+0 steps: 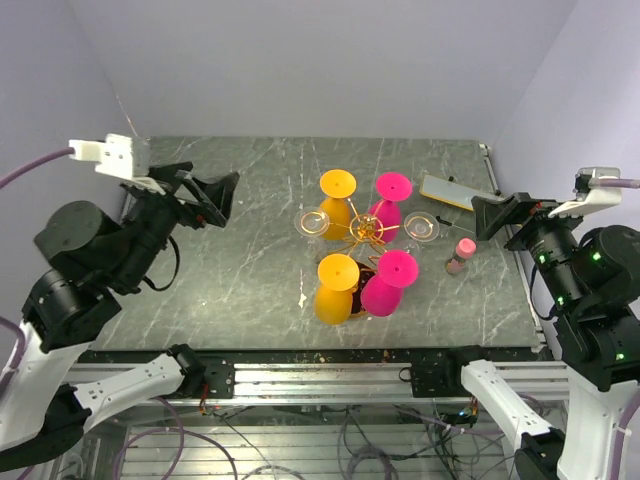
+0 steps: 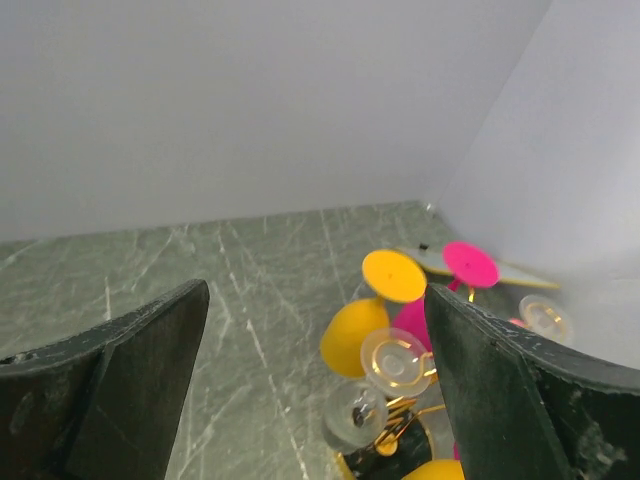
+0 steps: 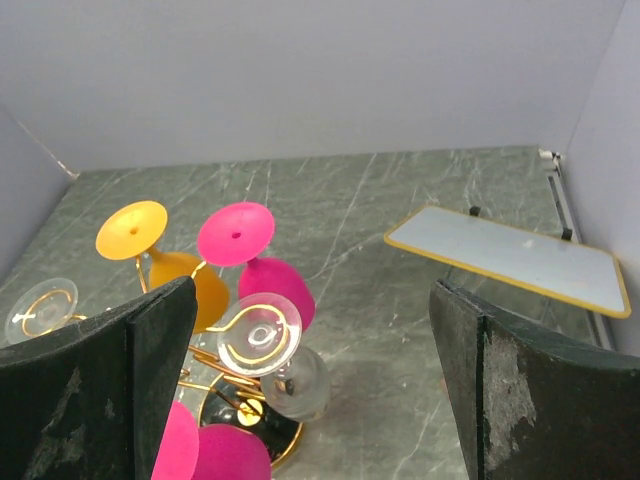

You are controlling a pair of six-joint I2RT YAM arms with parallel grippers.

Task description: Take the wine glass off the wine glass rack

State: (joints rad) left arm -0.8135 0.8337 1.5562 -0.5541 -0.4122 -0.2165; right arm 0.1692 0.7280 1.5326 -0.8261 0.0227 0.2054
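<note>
Hovering over the left side of the table, the left gripper (image 1: 214, 194) has its two black fingers spread wide with nothing between them. Its arm is bent, and its wrist is turned toward the table's middle. It is well apart from the stand.

Right gripper (image 1: 489, 216): black fingers likewise wide apart and empty. It is held above the right edge and aimed left.

Wine glass rack (image 1: 365, 232): thin gold wire arms with looped ends radiate from a central post on a round, dark, gold-rimmed base. It stands at mid-table, between the two grippers.

Hung bowl-down on the rack, feet uppermost:
- two yellow wine glasses (image 1: 335, 290), opaque and matte
- two pink wine glasses (image 1: 386, 285), opaque and matte
- two clear wine glasses (image 1: 313, 223), one at each side

Small bottle (image 1: 460, 256): pink cap, upright, just right of the rack.

Flat rectangular panel (image 1: 447, 192): pale face with a yellow rim, lying tilted near the right gripper.

Table (image 1: 230, 270): grey-green with white marble veining.
</note>
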